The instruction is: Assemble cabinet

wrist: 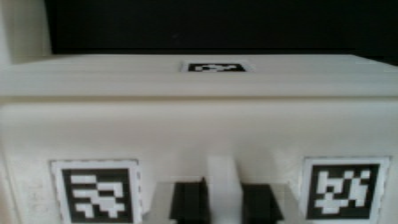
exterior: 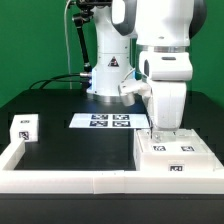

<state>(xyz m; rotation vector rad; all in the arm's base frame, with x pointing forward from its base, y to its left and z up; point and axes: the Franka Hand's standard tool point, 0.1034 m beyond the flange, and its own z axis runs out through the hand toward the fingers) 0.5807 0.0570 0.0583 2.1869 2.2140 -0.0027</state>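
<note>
The white cabinet (exterior: 176, 157) lies at the front of the exterior view's right, with small black-and-white tags on its faces. My gripper (exterior: 161, 133) comes straight down onto its far edge. In the wrist view the cabinet (wrist: 196, 110) fills the picture, with one tag on its far face and two tags on the near face. My gripper (wrist: 222, 200) has its two dark fingers (wrist: 185, 202) close either side of a thin white upright rib of the cabinet, shut on it. A small white tagged cabinet part (exterior: 22, 128) stands apart at the exterior view's left.
The marker board (exterior: 105, 121) lies flat in front of the robot base (exterior: 108, 80). A low white border wall (exterior: 70, 178) runs along the front and the exterior view's left. The table top is black.
</note>
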